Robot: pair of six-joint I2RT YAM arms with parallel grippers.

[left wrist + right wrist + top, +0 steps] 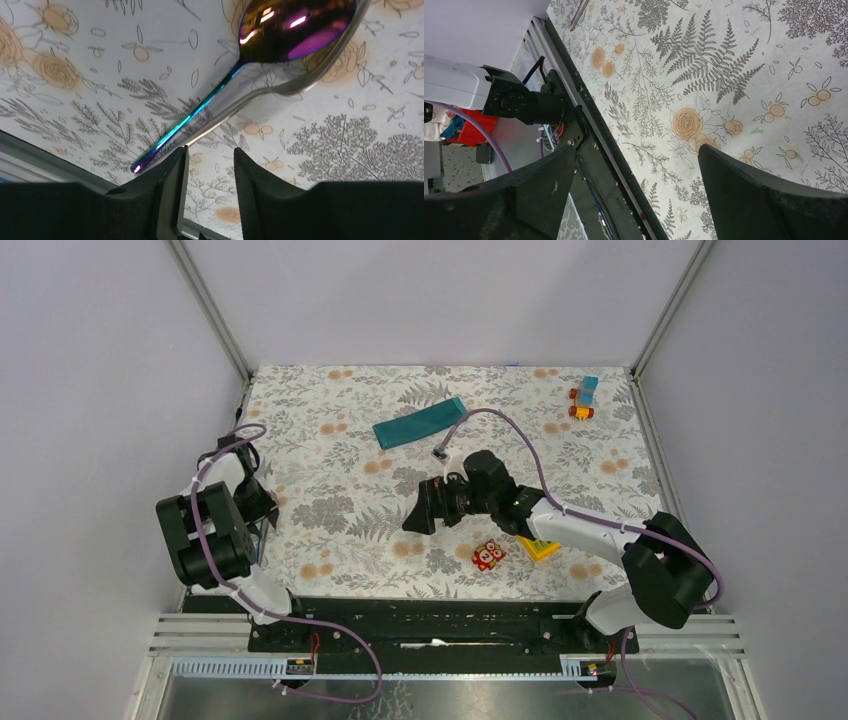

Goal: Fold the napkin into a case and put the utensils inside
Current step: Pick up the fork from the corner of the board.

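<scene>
One spoon (280,35) just beyond left end effector (210,155)

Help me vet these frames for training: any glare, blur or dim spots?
Left wrist view: white glare spots on the bowl of the iridescent purple metal spoon. Right wrist view: floral tablecloth sharp, evenly lit. Top view: even light, no glare.

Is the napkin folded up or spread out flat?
Folded. The napkin lies as a narrow, long teal strip, not a wide sheet.
</scene>
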